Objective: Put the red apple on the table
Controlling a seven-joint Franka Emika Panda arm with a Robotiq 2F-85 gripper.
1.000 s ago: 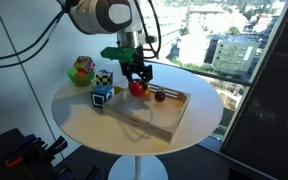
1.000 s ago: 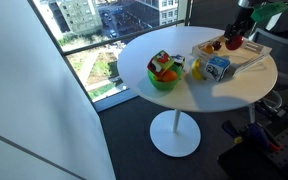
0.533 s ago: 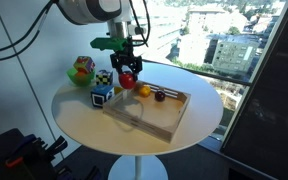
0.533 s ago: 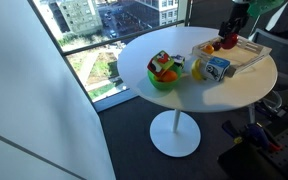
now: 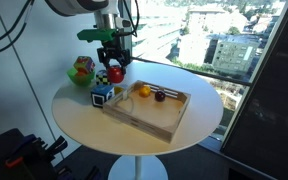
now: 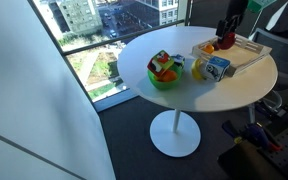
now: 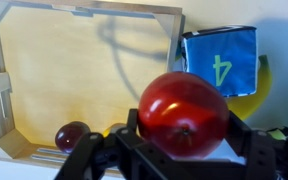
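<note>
Red, glossy round apple [image 7: 182, 110] in the gripper [image 7: 179, 142]

**Surface** [image 5: 89, 125]: one, round, smooth cream-white top on a single white pedestal [image 6: 174, 127] with a flared foot. Stands by the windows in both exterior views.

**Windows** [image 6: 89, 35]: floor-to-ceiling glazing in dark frames, running along the far side of the surface.

**Light:** daylight only, bright but uneven, with a soft sheen on the white top.

**Outlook:** city buildings [image 5: 229, 50] seen from high up, with green ground [image 6: 84, 68] far below.

**Wall** [image 6: 24, 110]: plain white panel, near left in an exterior view.

**Pillar** [image 5: 279, 100]: dark, tall, at the right in an exterior view.

**Floor** [image 6: 134, 150]: dark grey, uniform.
</note>
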